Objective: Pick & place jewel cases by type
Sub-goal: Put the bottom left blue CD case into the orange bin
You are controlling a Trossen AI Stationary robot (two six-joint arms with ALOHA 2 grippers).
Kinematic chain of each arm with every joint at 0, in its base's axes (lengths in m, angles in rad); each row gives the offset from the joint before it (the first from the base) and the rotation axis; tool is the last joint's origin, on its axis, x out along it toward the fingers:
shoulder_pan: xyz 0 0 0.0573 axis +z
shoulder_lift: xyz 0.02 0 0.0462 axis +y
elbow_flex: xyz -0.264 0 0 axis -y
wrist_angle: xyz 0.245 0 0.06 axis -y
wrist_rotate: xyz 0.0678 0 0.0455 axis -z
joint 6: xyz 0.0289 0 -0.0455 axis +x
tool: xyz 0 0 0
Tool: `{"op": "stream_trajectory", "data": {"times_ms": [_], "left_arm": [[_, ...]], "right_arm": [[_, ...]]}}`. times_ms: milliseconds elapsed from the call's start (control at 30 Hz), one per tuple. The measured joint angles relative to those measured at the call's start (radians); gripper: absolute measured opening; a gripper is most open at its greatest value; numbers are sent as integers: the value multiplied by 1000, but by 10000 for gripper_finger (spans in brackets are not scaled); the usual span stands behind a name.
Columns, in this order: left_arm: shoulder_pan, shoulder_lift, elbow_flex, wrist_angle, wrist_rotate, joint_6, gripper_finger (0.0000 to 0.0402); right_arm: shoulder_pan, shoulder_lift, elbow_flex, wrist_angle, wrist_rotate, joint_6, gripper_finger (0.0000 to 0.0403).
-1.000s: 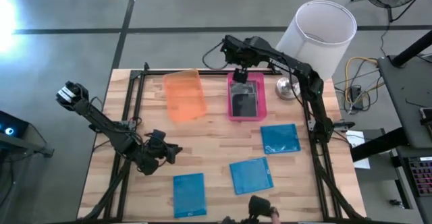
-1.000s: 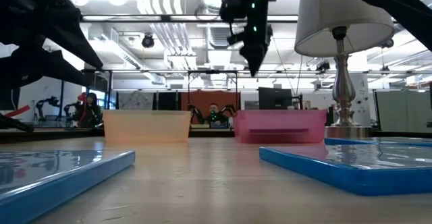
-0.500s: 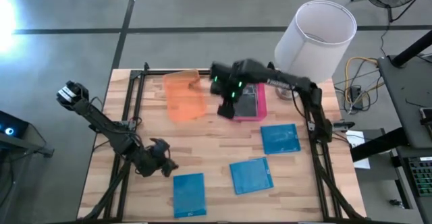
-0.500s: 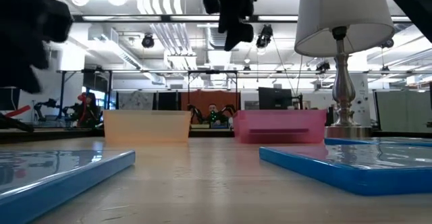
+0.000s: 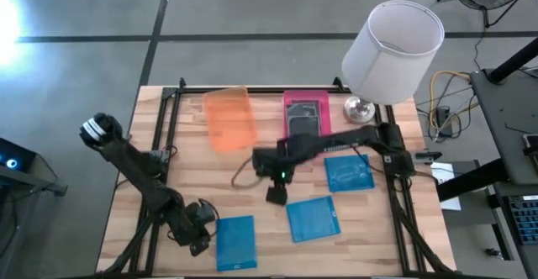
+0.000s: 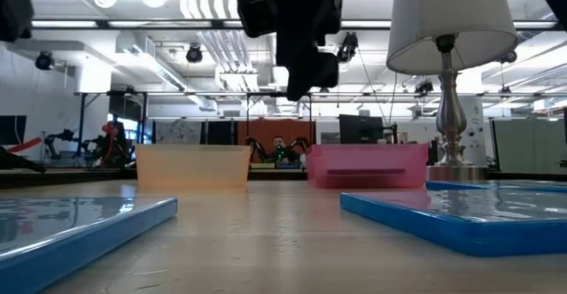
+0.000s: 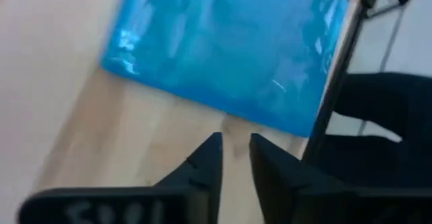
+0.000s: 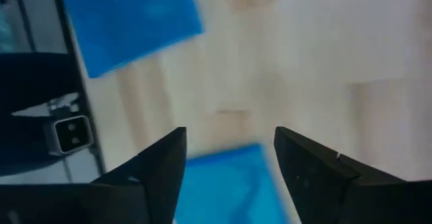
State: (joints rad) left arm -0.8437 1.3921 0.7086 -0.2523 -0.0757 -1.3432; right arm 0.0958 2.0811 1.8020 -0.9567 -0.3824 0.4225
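Three blue jewel cases lie flat on the wooden table: near left [image 5: 235, 243], near middle [image 5: 313, 218] and right [image 5: 349, 172]. A dark case [image 5: 304, 121] lies in the pink tray [image 5: 323, 136]; the orange tray [image 5: 229, 118] stands left of it. My left gripper [image 5: 200, 239] hangs low just left of the near-left blue case [image 7: 223, 48], its fingers [image 7: 209, 160] a narrow slit apart with only table between them. My right gripper [image 5: 277, 193] hovers open over the table's middle, left of the near-middle case [image 8: 229, 183], touching nothing.
A white-shaded lamp [image 5: 391, 39] stands at the far right corner, its metal base [image 5: 359, 109] beside the pink tray. Black frame rails [image 5: 160, 144] run along the table's left and right sides. Bare wood [image 5: 210, 178] lies between the trays and the blue cases.
My right gripper has left the spot over the pink tray and swung toward the near edge and leftward to the table's middle. My left gripper has moved toward the near edge, ending beside the near-left blue case. No case has moved.
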Motion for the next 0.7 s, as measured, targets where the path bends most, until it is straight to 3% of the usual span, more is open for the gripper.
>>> {"op": "stream_trajectory", "data": {"times_ms": [167, 300, 500, 600, 700], "left_arm": [[-34, 105, 9, 64, 4, -41, 5], [-52, 189, 56, 108, 5, -90, 1], [-52, 336, 161, 193, 7, -130, 0], [-52, 399, 213, 196, -6, -161, 0], [-53, 441, 244, 197, -66, -193, 0]], "right_arm": [[84, 0, -106, 151, 12, 138, 176], [134, 0, -177, 273, 7, 243, 133], [192, 0, -283, 588, -13, 471, 70], [212, 0, -346, 742, -8, 585, 53], [237, 0, -394, 789, -4, 659, 48]]}}
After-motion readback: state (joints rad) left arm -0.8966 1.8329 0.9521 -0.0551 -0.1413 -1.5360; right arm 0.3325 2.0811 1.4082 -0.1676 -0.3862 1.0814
